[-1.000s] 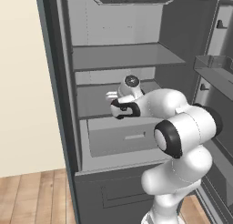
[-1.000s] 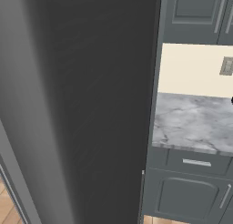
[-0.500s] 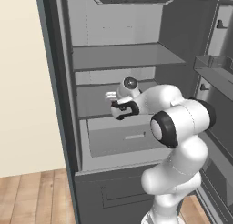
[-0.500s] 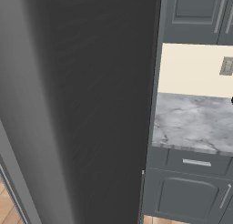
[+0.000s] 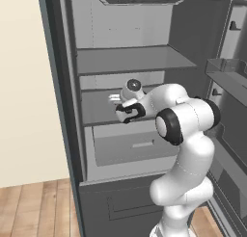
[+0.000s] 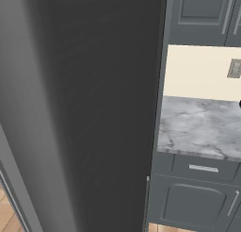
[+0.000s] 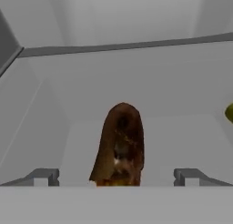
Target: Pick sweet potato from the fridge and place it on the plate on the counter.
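Note:
The fridge (image 5: 130, 62) stands open, its light grey shelves and pale drawer (image 5: 132, 147) showing. My arm reaches onto the middle shelf, where my gripper (image 5: 117, 101) is. In the hand view the sweet potato (image 7: 119, 145), a dark reddish-brown lump with an orange tinge at its base, lies on the shelf floor right ahead. My gripper (image 7: 117, 177) is open, and its two fingertips (image 7: 43, 176) stand wide apart on either side of the potato's near end without touching it. The counter (image 6: 200, 127) shows marbled grey and white to the right of the fridge. The plate is out of view.
A small yellowish-green round fruit (image 7: 229, 113) sits at the right edge of the same shelf. The open fridge door with its bins (image 5: 229, 74) stands to the right of my arm. Dark grey cupboards (image 6: 197, 198) sit under the counter.
My hand has moved a little farther into the middle shelf, to the left and slightly up in the left base view. The base has not moved.

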